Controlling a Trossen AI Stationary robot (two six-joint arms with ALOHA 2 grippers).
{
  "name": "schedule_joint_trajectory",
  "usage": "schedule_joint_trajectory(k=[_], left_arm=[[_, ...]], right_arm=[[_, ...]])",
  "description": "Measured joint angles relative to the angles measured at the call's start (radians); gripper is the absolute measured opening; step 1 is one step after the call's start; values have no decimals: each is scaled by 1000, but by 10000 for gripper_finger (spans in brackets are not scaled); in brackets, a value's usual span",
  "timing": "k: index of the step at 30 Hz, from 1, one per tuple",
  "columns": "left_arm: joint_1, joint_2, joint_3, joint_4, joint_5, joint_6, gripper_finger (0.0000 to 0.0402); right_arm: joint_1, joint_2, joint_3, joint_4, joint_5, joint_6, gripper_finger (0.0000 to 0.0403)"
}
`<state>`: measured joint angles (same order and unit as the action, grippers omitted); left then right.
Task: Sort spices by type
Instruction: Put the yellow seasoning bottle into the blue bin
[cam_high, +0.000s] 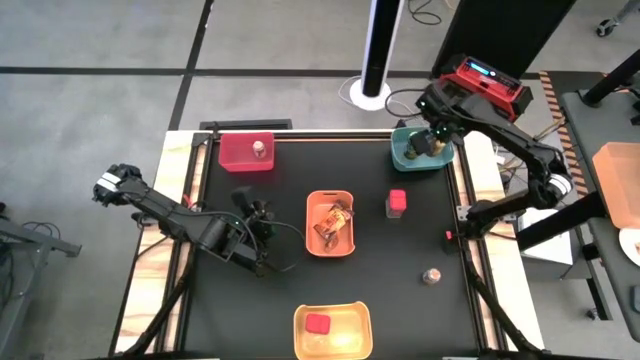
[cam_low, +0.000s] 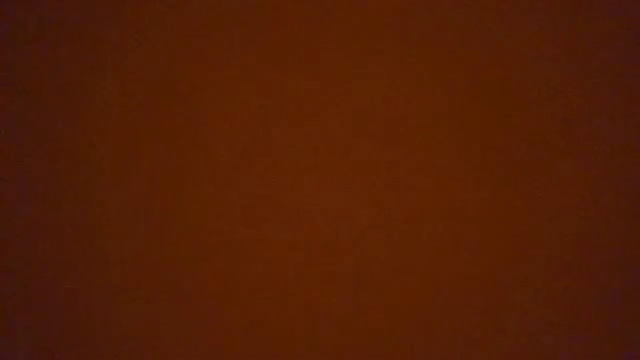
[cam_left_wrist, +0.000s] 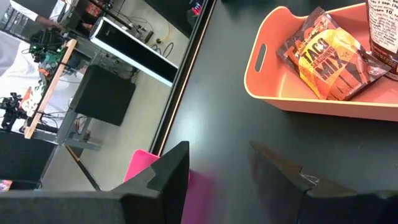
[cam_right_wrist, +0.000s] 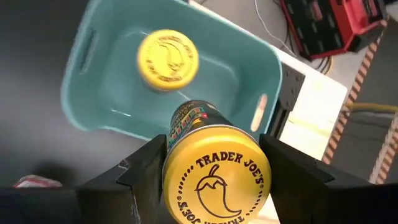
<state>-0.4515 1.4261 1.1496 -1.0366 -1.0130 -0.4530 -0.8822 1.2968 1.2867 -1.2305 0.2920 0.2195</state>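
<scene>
Fingers of the right gripper (cam_right_wrist: 211, 180) clamp a yellow-lidded jar (cam_right_wrist: 214, 177), one dark finger on each side, lid facing the wrist camera. It hangs over the teal bin (cam_right_wrist: 261, 71), which sits at the table's (cam_high: 280, 290) far right corner. A second yellow jar (cam_right_wrist: 168, 60) stands inside that bin. In the high view the right gripper (cam_high: 432, 138) sits directly above the teal bin (cam_high: 402, 158).

Left gripper (cam_high: 262, 232) rests low over the table's left half, between the left edge and the orange bin (cam_high: 312, 205). Its fingers (cam_left_wrist: 171, 177) are spread wide, holding nothing, black tabletop between them.

Orange bin (cam_left_wrist: 267, 87) is at the table's centre and holds two printed packets (cam_left_wrist: 333, 59), overlapping. Red bin (cam_high: 232, 155) is at the far left corner with a silver-lidded jar (cam_high: 259, 150) in it. Yellow bin (cam_high: 355, 325) is at the middle of the near edge with a red box (cam_high: 317, 323) inside.

Loose on the table: another red box (cam_high: 397, 203) standing right of the orange bin, and a second silver-lidded jar (cam_high: 431, 276) toward the near right, close to the right edge.

Low view is dark red all over, nothing readable.
</scene>
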Motion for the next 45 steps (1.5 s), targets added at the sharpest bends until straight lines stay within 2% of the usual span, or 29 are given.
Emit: schedule_joint_trajectory(k=[9, 18, 24, 33, 38, 45], left_arm=[[1, 0, 0, 6, 0, 0, 148], [2, 0, 0, 5, 1, 0, 148], [2, 0, 0, 2, 1, 0, 148], [2, 0, 0, 5, 6, -1, 138], [2, 0, 0, 5, 19, -1, 130], [2, 0, 0, 5, 29, -1, 129]], right_arm=[[-16, 56, -61, 89, -4, 143, 223], [-40, 115, -69, 97, -9, 127, 223], [-59, 95, -78, 122, -61, 94, 223], [-65, 86, -122, 176, -66, 93, 223], [-82, 86, -160, 212, -122, 91, 223], [-87, 87, -166, 224, -127, 84, 224]])
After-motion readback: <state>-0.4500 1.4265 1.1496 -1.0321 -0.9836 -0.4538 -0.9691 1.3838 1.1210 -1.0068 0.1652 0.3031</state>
